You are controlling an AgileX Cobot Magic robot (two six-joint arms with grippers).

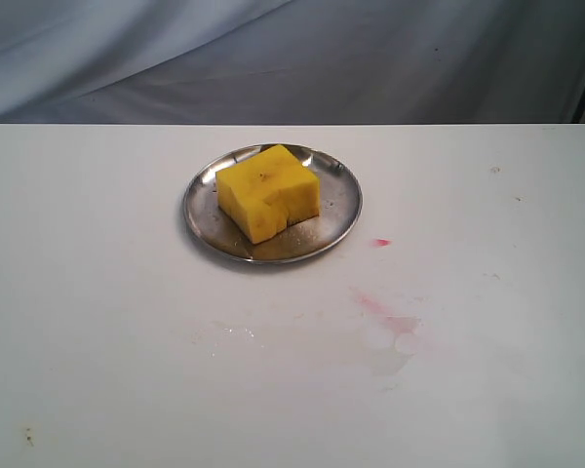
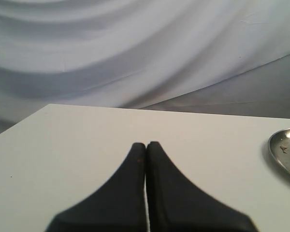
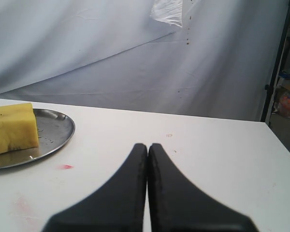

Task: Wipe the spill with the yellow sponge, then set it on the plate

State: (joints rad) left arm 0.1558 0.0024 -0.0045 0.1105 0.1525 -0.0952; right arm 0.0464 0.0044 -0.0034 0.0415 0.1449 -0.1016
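The yellow sponge lies on the steel plate at the middle of the white table. Nothing holds it. The spill shows only as a faint pinkish smear with a pale wet patch, in front of the plate and to its right. The right wrist view shows the sponge, the plate and a faint pink trace of the spill. My left gripper is shut and holds nothing, hovering over bare table. My right gripper is shut and empty too. Neither gripper appears in the exterior view.
A small red dot sits just right of the plate, also seen as the red dot. Faint wet glints lie in front of the plate. The plate's rim shows in the left wrist view. Grey cloth hangs behind the table.
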